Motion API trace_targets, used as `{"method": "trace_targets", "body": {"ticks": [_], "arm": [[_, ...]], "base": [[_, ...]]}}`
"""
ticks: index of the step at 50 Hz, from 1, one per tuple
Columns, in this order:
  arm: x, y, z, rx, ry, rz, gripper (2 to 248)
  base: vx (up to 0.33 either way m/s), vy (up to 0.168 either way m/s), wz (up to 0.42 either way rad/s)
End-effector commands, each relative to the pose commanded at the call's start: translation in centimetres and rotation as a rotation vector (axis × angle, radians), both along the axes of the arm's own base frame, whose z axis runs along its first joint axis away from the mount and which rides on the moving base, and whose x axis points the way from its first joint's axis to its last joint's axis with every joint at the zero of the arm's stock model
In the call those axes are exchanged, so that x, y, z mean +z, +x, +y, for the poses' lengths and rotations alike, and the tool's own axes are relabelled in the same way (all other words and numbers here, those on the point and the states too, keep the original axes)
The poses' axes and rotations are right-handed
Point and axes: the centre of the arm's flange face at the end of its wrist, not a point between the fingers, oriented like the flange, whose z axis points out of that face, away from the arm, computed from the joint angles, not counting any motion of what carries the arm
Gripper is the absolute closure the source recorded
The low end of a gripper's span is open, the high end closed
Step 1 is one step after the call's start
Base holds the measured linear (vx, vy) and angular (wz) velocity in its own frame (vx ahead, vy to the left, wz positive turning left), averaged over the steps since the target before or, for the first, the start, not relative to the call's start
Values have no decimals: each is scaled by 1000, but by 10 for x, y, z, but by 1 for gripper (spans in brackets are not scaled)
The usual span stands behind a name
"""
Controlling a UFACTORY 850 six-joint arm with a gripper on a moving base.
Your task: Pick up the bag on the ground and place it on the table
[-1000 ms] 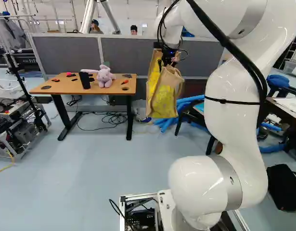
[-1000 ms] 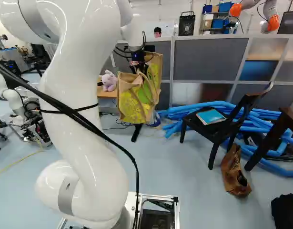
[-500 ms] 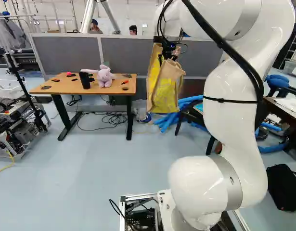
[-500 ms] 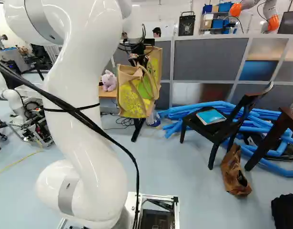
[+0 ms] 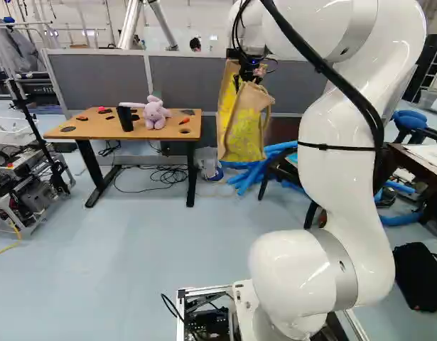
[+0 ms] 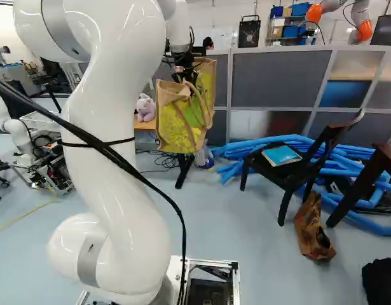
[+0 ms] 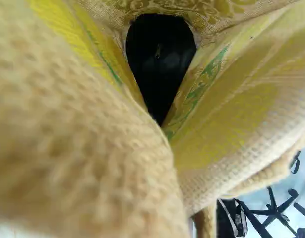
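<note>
In the left base view my gripper [image 5: 246, 73] is up in front of the grey partition, shut on the top of the tan and yellow bag [image 5: 241, 131]. The bag hangs below it, clear of the floor and off to the right of the wooden table [image 5: 97, 129]. From the right base view, the gripper [image 6: 184, 75] is at the bag's handles, and the bag [image 6: 176, 130] hangs slightly tilted. Cloth of the bag [image 7: 236, 129] fills most of the wrist view and hides the fingers; its dark opening shows ahead.
A pink plush rabbit [image 5: 155, 114] and a black cup [image 5: 125, 118] stand on the table, among small items. Blue foam tubes [image 6: 259, 145] lie behind a black chair [image 6: 290, 171]. A brown bag [image 6: 314, 229] is on the floor. Another robot [image 6: 20, 136] stands at the left.
My arm has moved up a little, carrying the bag with it; the bag hangs slightly higher in both base views. The base has stayed put.
</note>
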Motion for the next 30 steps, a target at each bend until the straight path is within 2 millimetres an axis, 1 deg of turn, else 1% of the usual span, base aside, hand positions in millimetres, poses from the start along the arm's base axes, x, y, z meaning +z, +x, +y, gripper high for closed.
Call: {"method": "trace_targets", "body": {"ticks": [23,30], "arm": [[0,0,0,0,0,0,227],[0,0,0,0,0,0,227]], "base": [[0,0,0],[3,13,95]]}}
